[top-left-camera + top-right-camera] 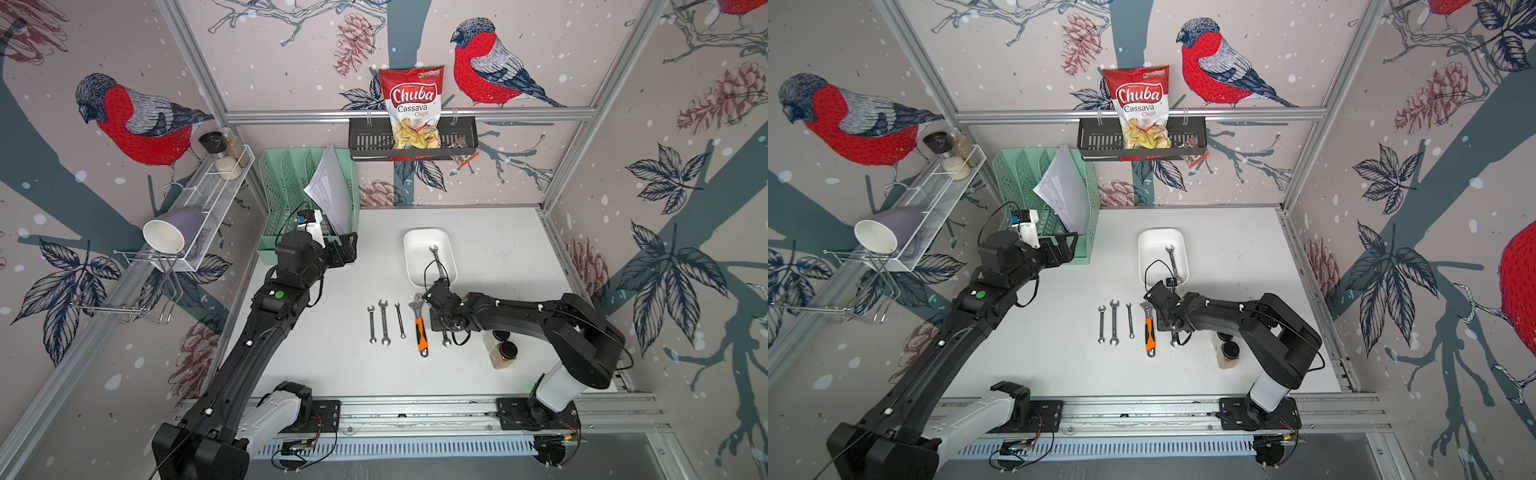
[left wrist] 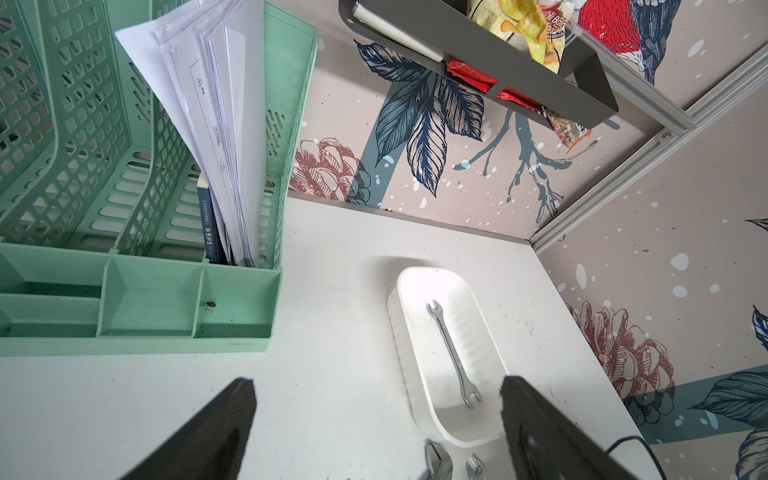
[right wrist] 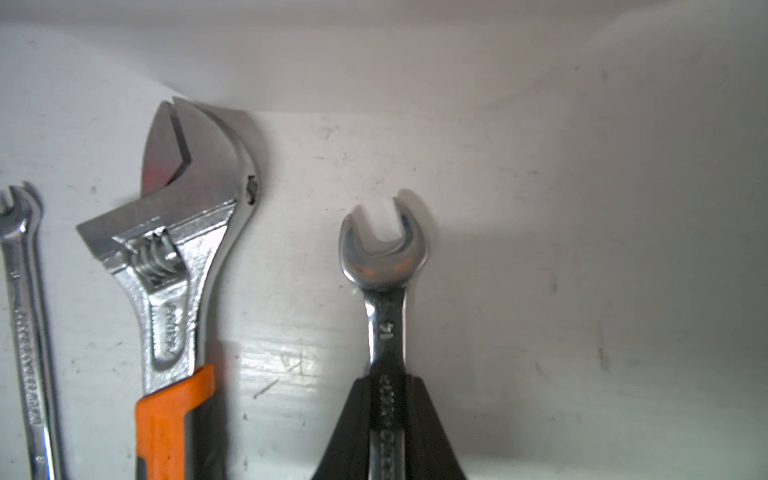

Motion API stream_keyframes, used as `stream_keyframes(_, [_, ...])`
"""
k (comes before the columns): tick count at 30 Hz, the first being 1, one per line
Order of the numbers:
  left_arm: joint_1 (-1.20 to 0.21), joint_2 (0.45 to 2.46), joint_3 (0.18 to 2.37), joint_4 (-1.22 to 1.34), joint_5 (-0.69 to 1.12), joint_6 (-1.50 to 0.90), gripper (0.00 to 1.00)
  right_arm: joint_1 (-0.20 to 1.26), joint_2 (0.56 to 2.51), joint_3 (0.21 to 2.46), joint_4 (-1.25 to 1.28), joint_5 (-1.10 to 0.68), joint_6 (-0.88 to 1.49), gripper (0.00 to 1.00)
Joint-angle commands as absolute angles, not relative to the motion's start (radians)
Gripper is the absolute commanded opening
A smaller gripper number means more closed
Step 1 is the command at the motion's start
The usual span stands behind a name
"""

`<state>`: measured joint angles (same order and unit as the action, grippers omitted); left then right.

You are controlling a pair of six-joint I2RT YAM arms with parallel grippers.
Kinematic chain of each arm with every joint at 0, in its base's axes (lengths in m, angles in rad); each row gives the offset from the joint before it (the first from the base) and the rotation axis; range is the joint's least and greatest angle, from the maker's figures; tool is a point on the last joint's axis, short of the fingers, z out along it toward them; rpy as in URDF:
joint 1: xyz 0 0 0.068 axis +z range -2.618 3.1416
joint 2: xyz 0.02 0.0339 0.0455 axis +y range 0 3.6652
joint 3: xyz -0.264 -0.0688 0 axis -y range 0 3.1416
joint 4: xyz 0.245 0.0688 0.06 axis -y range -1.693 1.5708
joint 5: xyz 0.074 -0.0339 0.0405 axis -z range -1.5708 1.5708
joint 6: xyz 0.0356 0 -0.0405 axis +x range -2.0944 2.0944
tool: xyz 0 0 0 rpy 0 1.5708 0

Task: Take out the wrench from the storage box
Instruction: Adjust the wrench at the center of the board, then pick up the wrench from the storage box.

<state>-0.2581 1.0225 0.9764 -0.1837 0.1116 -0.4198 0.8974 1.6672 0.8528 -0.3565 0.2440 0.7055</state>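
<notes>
Right pincer (image 3: 388, 384) clenched on wrench (image 3: 384, 249) shank, outside the box (image 1: 417, 253), just beside the adjustable wrench (image 3: 187, 232) over the counter (image 1: 332, 353). In the box lies a second wrench (image 2: 453, 353). Left pincer (image 2: 378, 384) released, clear. We want the shank parallel to the row (image 1: 384, 322), then a gentle set-down before unclenching.

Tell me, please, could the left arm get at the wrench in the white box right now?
Probably yes: the left gripper is open, the wrench lies uncovered in the box, and only bare table lies between them.
</notes>
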Motion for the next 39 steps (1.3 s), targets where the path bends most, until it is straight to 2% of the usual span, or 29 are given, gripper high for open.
stream_keyframes(1, [-0.260,1.017,0.975,-0.142,0.120,-0.423,0.96,0.892,1.688,0.850,-0.438,0.254,0.715,0.17])
stream_keyframes(7, [-0.264,1.015,0.973,-0.143,0.110,-0.421,0.96,0.892,1.665,0.869,-0.463,0.263,0.701,0.23])
stream_keyframes(11, [-0.266,1.014,0.977,-0.147,0.104,-0.418,0.96,0.890,1.649,0.881,-0.485,0.274,0.686,0.30])
stream_keyframes(17, [-0.270,1.015,0.977,-0.149,0.090,-0.414,0.96,0.889,1.590,0.931,-0.544,0.285,0.667,0.32])
stream_keyframes(21, [-0.288,1.027,0.972,-0.150,0.062,-0.411,0.96,0.887,1.470,1.000,-0.583,0.257,0.601,0.32])
stream_keyframes(25, [-0.318,1.074,0.986,-0.165,0.047,-0.412,0.96,0.822,1.431,1.083,-0.544,0.229,0.486,0.32])
stream_keyframes(29, [-0.339,1.115,0.992,-0.186,0.028,-0.425,0.94,0.710,1.559,1.183,-0.509,0.147,0.368,0.29])
stream_keyframes(34, [-0.373,1.130,1.026,-0.189,0.001,-0.437,0.95,0.603,1.810,1.369,-0.460,0.069,0.266,0.27])
stream_keyframes(39, [-0.374,1.195,1.043,-0.197,0.006,-0.430,0.95,0.537,2.018,1.577,-0.516,0.073,0.233,0.27])
